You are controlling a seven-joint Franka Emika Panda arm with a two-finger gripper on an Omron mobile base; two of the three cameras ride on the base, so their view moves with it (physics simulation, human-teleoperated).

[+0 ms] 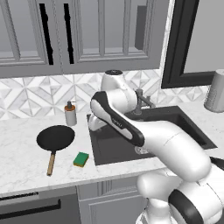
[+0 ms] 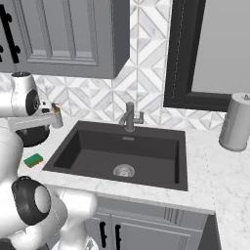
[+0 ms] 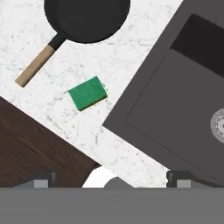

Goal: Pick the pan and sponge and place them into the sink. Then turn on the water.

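Two task items, pan [image 1: 55, 137] and sponge [image 1: 81, 159], sit on the desk [image 1: 26, 162] left of the sink [image 1: 118, 144]; you've got neither in the basin. Pan lies flat, well clear of the sink's left edge, wooden handle [image 1: 51, 163] pointing toward the desk's front edge. Sponge rests green side up between pan and sink, just beside the sink's left rim, apart from the pan. Sink basin holds nothing but its round drain [image 2: 124, 170]. Faucet [image 2: 130, 116] stands at the sink's back rim, no water running. Soap dispenser [image 1: 70, 113] is behind the pan, left of the sink, near the backsplash. Grey canister [image 2: 236, 122] stands on the desk right of the sink. Your gripper [image 3: 109, 178] hangs above the desk off the sink's left front corner, fingers [image 3: 43, 179] spread wide, nothing between them. From the hand view the sponge is straight ahead of the gripper, pan beyond it, sink off to one side.
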